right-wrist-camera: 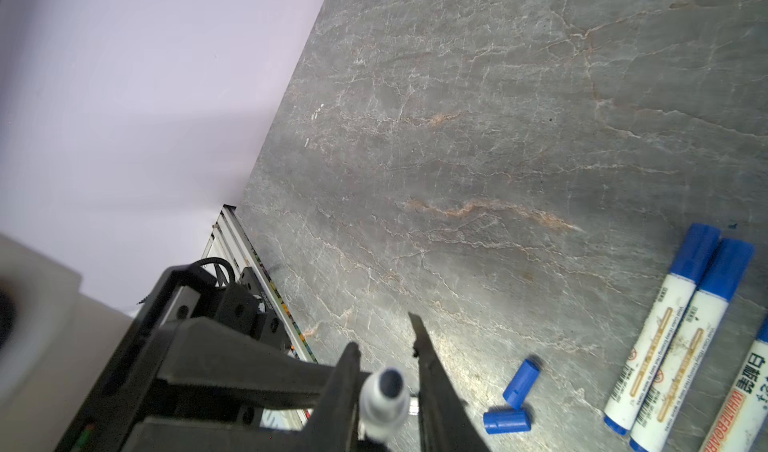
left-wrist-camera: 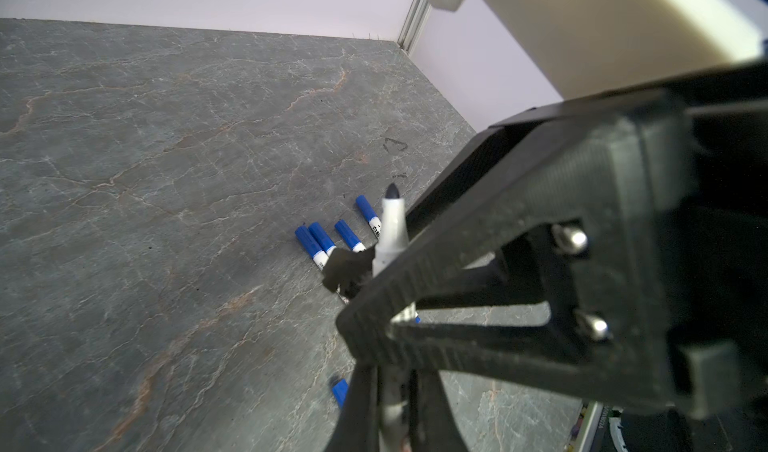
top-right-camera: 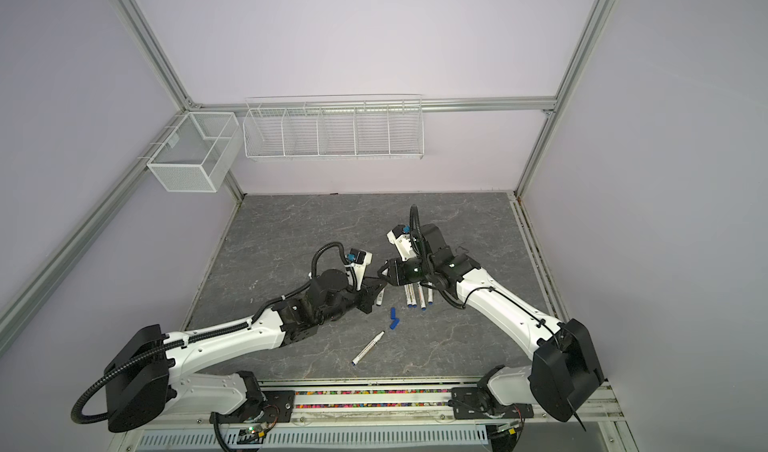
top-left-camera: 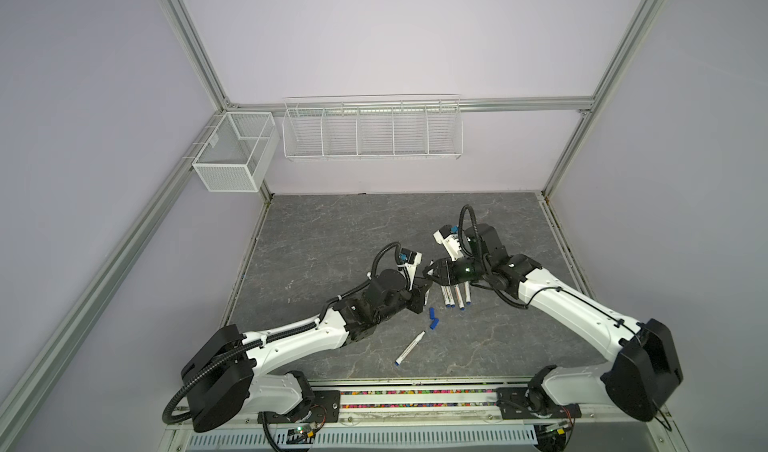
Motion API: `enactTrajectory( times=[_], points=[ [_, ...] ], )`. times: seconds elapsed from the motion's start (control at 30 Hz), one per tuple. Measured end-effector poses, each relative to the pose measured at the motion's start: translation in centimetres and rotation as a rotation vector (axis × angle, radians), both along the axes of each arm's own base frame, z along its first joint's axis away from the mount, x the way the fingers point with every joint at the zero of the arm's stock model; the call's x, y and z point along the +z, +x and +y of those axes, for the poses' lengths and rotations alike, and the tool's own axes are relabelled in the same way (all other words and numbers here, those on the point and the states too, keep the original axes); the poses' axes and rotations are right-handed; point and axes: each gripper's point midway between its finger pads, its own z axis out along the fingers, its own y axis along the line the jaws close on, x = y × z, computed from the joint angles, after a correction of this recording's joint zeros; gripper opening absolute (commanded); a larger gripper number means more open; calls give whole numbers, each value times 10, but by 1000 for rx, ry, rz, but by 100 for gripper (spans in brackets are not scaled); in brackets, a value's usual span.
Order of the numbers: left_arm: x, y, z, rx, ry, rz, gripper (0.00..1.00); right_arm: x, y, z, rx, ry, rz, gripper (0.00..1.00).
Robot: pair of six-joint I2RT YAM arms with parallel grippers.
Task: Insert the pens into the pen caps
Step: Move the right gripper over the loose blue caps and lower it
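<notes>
A: What is the left tool doing?

B: It is clamped on an uncapped pen, gripping the barrel. The dark tip sticks out past the fingers, raised above the table.

A: And the right tool?

B: It meets the left one over the middle of the table. Its jaws stand a little apart, one on each side of the held pen's tip. In the right wrist view one jaw sits right against the tip. A thin strip of table shows between the tip and the other jaw, so it is not clamped on the pen.

A: Where are the other pens?

B: Four capped pens lie side by side on the table, below the right tool in both top views, with their blue end plugs toward the near edge. Another uncapped pen lies alone, nearer the front edge. It lies at a slant, with its white tip pointing up toward the caps.

A: Any loose caps?

B: One blue cap and a second cap lie close together on the table. They are between the lone pen and the capped row, just beside the left tool.
</notes>
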Motion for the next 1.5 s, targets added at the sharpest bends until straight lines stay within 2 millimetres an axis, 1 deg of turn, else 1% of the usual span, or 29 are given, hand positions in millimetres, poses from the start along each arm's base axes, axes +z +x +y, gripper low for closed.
enactTrajectory(
  times=[0.1, 0.13, 0.17, 0.2, 0.23, 0.27, 0.3, 0.37, 0.43, 0.5, 0.57, 0.67, 0.8, 0.97, 1.0, 1.03, 1.13, 1.17, 1.2, 1.23, 1.27, 1.33, 1.37, 1.43, 1.5],
  points=[
    [-2, 0, 0, 0, 0, 1, 0, 0, -1, 2, 0, 6, 9, 13],
    [-2, 0, 0, 0, 0, 0, 8, 0, -1, 2, -1, 6, 11, 13],
    [-2, 0, 1, 1, 1, 1, 18, 0, -1, 2, -2, 7, 12, 13],
    [-2, 0, 1, 0, 4, -1, 24, 0, -1, 2, -3, 7, 14, 12],
    [-3, 0, 1, 0, 8, -1, 30, -1, -1, 2, -4, 6, 13, 12],
    [-5, 0, 1, 4, 10, 6, 33, -1, -1, 1, -4, 6, 14, 12],
    [-6, 0, 1, 4, 13, 7, 33, -1, -1, 1, -5, 5, 14, 12],
    [-14, 0, 1, 5, 33, 22, 31, -2, -1, 1, -8, 5, 16, 11],
    [-22, -1, 0, 0, 51, 40, 25, -3, 0, 0, -11, 5, 18, 11],
    [-26, -3, -1, -12, 58, 49, 20, -4, 0, -1, -16, 3, 20, 11],
    [-27, -5, -3, -24, 61, 52, 18, -3, 1, -1, -18, 4, 21, 11],
    [-26, -7, -4, -35, 61, 51, 18, -3, 1, -2, -19, 7, 21, 11],
    [-28, -9, -6, -56, 66, 53, 21, -4, 2, -3, -26, 12, 32, 11],
    [-39, -10, -10, -74, 92, 75, 21, -2, 3, -4, -29, 21, 36, 11],
    [-41, -10, -10, -76, 95, 77, 19, -2, 3, -4, -29, 21, 36, 11],
    [-41, -11, -10, -77, 97, 79, 16, -2, 3, -4, -29, 21, 36, 11],
    [-41, -11, -10, -78, 96, 79, 3, -2, 3, -4, -30, 22, 34, 11],
    [-40, -11, -10, -78, 96, 78, 0, -1, 3, -4, -30, 24, 31, 11],
    [-40, -10, -10, -77, 95, 76, 0, -1, 3, -4, -30, 24, 32, 11],
    [-39, -10, -10, -77, 94, 74, 0, -1, 3, -4, -28, 26, 31, 13],
    [-38, -11, -9, -76, 93, 73, 0, 0, 2, -4, -27, 27, 30, 18],
    [-36, -11, -8, -73, 89, 69, 0, 1, 2, -4, -23, 30, 29, 36],
    [-33, -10, -7, -66, 85, 63, 0, 0, 2, -5, -23, 25, 29, 41],
    [-28, -10, -2, -50, 77, 50, 0, -2, 1, -5, -16, 17, 23, 45],
    [-28, -9, 4, -28, 81, 40, 0, -3, -2, -5, -5, 6, 13, 47]
  ],
)
